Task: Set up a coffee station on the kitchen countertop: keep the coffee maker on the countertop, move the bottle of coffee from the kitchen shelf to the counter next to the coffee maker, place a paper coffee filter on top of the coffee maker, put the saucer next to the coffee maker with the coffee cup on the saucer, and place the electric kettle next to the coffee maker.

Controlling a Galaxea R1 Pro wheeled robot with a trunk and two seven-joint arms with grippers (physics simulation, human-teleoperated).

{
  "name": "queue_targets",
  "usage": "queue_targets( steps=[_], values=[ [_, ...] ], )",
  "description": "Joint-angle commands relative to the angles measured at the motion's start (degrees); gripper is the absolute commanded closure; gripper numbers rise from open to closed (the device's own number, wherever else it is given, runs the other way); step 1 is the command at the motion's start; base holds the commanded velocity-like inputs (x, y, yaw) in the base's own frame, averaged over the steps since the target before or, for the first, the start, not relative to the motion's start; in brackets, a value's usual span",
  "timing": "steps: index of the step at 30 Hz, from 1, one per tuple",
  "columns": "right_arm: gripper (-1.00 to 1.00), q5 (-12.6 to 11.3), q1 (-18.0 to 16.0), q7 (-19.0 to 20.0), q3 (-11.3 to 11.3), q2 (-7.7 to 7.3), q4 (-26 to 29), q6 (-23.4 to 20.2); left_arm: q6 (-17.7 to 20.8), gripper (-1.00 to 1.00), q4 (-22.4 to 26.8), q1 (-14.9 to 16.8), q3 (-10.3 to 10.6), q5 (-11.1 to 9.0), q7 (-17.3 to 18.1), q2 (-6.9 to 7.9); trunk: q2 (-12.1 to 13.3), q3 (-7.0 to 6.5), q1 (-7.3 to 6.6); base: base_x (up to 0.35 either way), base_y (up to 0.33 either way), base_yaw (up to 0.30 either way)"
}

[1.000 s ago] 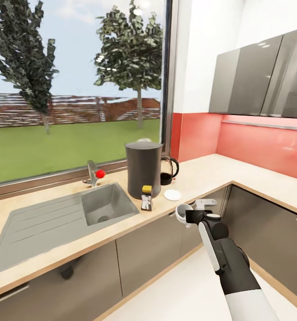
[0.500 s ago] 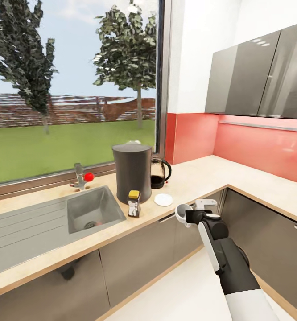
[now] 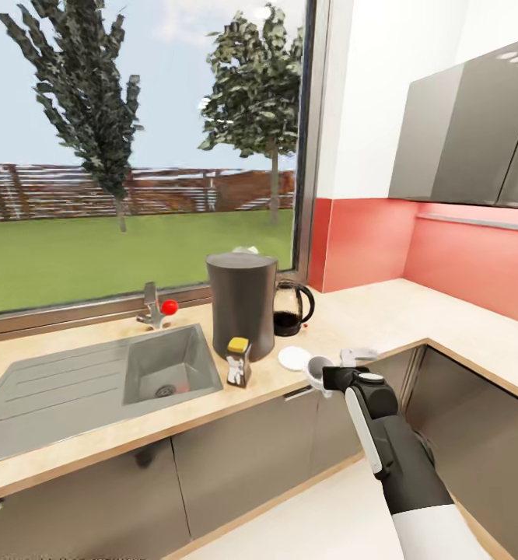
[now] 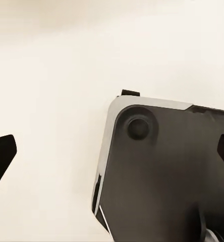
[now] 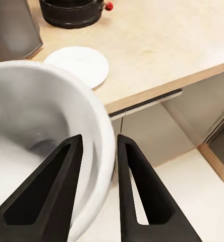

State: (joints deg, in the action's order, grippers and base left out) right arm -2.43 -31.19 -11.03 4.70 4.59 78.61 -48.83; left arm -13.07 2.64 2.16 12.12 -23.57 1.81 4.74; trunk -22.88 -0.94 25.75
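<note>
The dark grey coffee maker (image 3: 242, 305) stands on the kitchen countertop (image 3: 368, 315) beside the sink. A pale scrap (image 3: 244, 250) on its top looks like the paper coffee filter. The glass electric kettle (image 3: 292, 309) is just behind it, to its right. In front stands the bottle of coffee (image 3: 239, 362) with its yellow lid. The white saucer (image 3: 294, 358) lies near the counter's edge. My right gripper (image 3: 326, 379) is shut on the wall of the white coffee cup (image 3: 316, 367), held off the counter's edge beside the saucer (image 5: 79, 63). One finger (image 5: 46, 196) is inside the cup (image 5: 36, 121). My left gripper (image 4: 112, 156) is open over pale floor.
A grey sink (image 3: 169, 365) with drainboard and a tap (image 3: 152, 306) lies left of the coffee maker. Glossy grey wall cabinets (image 3: 461, 140) hang over the red backsplash at right. The worktop turns a corner toward the right. A dark part of my base (image 4: 162, 176) is below the left gripper.
The head camera has shifted, so the whole scene has slid sideways. In the picture, the cup in my right gripper now sits closer to the saucer and the counter's edge.
</note>
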Motion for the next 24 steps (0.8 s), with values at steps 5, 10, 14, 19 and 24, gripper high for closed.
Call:
queue_targets(
  steps=[5,10,14,19,24],
  values=[
    [1.0,-0.21,-0.01,-0.31,0.13,-0.02,-0.14,-0.21,-0.11,-1.0,-0.12,0.04,0.45,-0.6,0.14,-0.17,-0.04,0.02,0.03,0.128,-0.267,0.277],
    [1.0,-0.21,-0.01,-0.31,0.13,0.09,-0.21,-0.29,-0.03,-1.0,-0.49,0.04,0.52,-0.67,-0.66,-0.08,-0.04,0.02,0.03,0.127,-0.267,0.277],
    [1.0,-0.21,-0.01,-0.33,0.15,0.14,-0.21,-0.3,0.02,-1.0,-0.62,0.04,-0.21,-0.62,-1.46,-0.07,-0.04,0.02,0.03,0.103,-0.267,0.277],
    [1.0,-0.21,-0.01,-0.31,0.13,0.16,-0.26,-0.3,0.06,-1.0,-0.63,0.04,-0.5,-0.6,-1.7,-0.3,-0.04,0.02,0.03,0.031,-0.269,0.278],
    [1.0,-0.21,-0.01,-0.31,0.13,0.1,-0.26,-0.3,0.06,-1.0,-0.62,0.04,-0.57,-0.63,-1.72,-0.4,-0.04,0.02,0.03,0.002,-0.273,0.278]
  ],
)
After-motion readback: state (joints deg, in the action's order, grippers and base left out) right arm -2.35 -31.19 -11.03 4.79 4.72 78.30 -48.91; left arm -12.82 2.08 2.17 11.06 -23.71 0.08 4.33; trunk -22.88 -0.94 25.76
